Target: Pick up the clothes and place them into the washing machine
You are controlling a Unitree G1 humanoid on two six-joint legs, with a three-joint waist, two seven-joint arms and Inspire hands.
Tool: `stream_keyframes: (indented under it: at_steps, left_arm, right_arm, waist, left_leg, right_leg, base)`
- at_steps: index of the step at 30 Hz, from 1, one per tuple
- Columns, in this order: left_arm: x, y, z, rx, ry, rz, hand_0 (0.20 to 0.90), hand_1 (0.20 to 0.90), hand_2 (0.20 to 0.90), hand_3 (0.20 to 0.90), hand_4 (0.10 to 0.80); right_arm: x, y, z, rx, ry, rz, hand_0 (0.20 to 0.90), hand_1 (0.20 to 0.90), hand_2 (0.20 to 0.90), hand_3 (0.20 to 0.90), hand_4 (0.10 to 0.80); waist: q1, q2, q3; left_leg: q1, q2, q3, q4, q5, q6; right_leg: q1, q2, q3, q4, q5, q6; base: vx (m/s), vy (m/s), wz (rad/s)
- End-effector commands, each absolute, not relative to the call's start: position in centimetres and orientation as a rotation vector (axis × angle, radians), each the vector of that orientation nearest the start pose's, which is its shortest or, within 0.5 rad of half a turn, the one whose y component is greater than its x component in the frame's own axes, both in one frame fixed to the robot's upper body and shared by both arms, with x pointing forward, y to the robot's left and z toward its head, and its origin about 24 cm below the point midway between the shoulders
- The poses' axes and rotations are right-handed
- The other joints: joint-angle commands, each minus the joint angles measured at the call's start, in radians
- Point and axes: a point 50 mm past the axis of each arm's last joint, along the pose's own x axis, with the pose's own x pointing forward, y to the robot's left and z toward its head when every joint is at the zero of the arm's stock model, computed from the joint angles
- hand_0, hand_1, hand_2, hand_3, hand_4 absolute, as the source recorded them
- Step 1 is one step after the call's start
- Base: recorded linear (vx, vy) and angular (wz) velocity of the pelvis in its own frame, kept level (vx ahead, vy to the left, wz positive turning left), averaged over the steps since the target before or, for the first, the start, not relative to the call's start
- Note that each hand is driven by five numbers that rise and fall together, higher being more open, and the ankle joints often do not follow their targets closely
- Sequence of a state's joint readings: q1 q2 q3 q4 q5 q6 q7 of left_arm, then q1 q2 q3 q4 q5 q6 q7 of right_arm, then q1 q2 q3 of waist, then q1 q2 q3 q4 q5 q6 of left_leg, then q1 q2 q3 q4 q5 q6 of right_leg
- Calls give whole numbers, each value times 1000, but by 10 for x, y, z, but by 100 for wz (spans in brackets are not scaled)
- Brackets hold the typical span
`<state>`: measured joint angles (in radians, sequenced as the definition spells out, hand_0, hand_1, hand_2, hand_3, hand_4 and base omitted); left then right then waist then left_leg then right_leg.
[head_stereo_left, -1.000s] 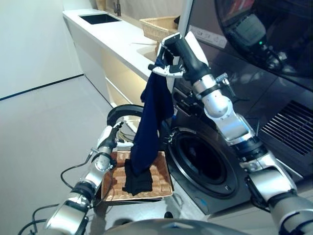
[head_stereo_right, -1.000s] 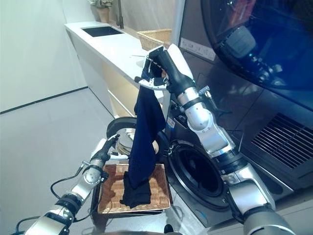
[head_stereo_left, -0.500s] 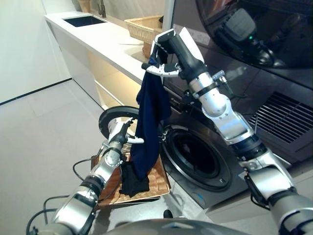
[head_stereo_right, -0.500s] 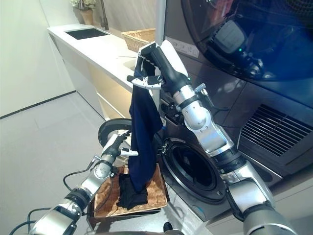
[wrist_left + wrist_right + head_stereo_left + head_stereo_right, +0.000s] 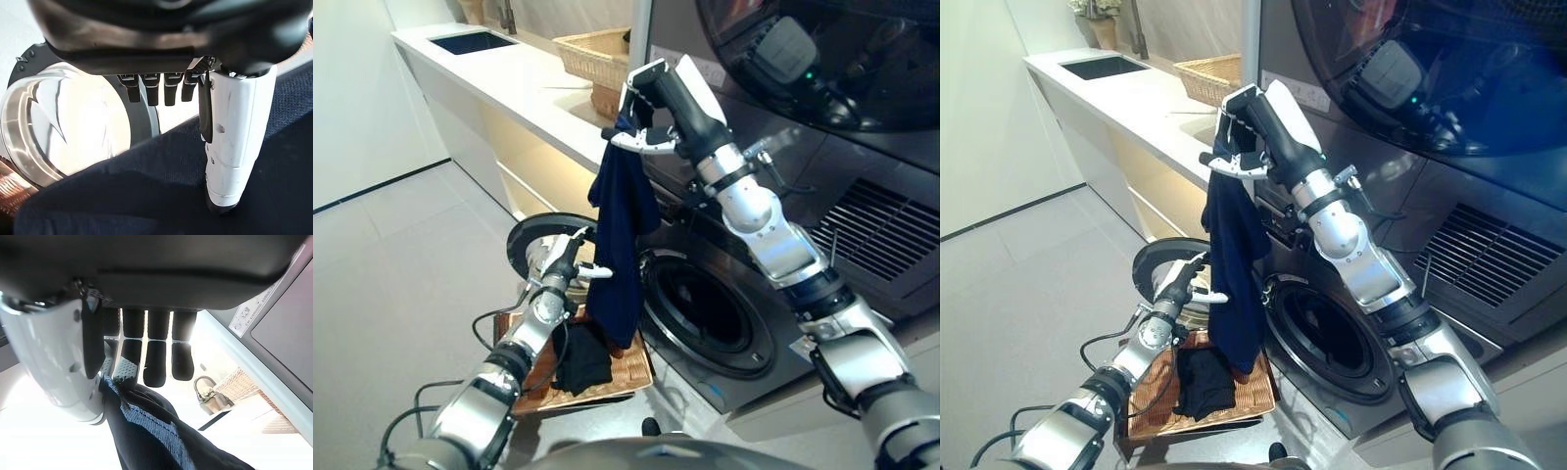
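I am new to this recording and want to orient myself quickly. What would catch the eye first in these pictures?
First, the dark blue garment hanging in a long strip from the raised right hand, which pinches its top edge in front of the washing machine. Below it, the machine's round door stands open, and the left hand reaches toward the cloth's lower part. On a stand sits a wicker tray holding a black garment.

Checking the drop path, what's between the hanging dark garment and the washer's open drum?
Nothing: in the left eye view the garment, pinched by the right hand, hangs just beside the drum opening, the gap bare.
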<state>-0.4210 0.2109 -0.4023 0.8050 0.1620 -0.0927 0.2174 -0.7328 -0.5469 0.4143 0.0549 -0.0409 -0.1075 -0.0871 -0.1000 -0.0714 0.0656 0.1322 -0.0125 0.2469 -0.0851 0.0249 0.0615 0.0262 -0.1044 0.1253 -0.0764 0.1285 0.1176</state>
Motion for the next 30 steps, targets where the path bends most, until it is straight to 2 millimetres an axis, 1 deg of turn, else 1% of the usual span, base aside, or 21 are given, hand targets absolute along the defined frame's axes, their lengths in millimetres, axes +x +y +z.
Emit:
stream_keyframes:
  at_steps: [1,6,14,21,23,30]
  left_arm:
    - [344,100,29,632,18,-229,900,900,900,900,800]
    - [344,91,30,620,7,-252,900,900,900,900,800]
    - [346,84,35,611,-11,-274,900,900,900,900,800]
    - [348,78,39,598,-13,-287,900,900,900,900,800]
    - [349,75,40,583,-15,-288,900,900,900,900,800]
    - [349,74,39,563,0,-288,900,900,900,900,800]
  right_arm:
    - [314,-87,315,-603,-1047,272,200,200,200,200,300]
    - [316,-84,313,-605,-1035,284,200,200,200,200,300]
    - [322,-79,309,-611,-1005,298,200,200,200,200,300]
    - [319,-67,310,-602,-1021,346,200,200,200,200,300]
    - [315,-63,312,-586,-1037,369,200,200,200,200,300]
    - [310,-56,312,-570,-1055,400,200,200,200,200,300]
  waist:
    - [24,21,-94]
    - [22,20,-96]
    - [24,18,-96]
    - [22,17,-100]
    - [20,17,-100]
    - [17,16,-100]
  left_leg:
    - [-7,-8,-63,4,-30,-50]
    - [-9,-7,-64,4,-29,-50]
    - [-8,-8,-67,7,-30,-50]
    - [-7,-7,-66,8,-29,-50]
    - [-7,-7,-67,9,-29,-50]
    - [-8,-7,-64,11,-30,-49]
  right_leg:
    - [-5,19,-2,129,-90,21]
    - [-6,17,-3,129,-89,21]
    - [-2,17,-6,130,-88,21]
    - [0,17,-8,132,-90,21]
    - [0,18,-7,133,-90,21]
    - [-4,19,-1,135,-89,20]
  base:
    - [0,0,0]
    - [0,0,0]
    - [0,0,0]
    - [0,0,0]
    - [0,0,0]
    - [0,0,0]
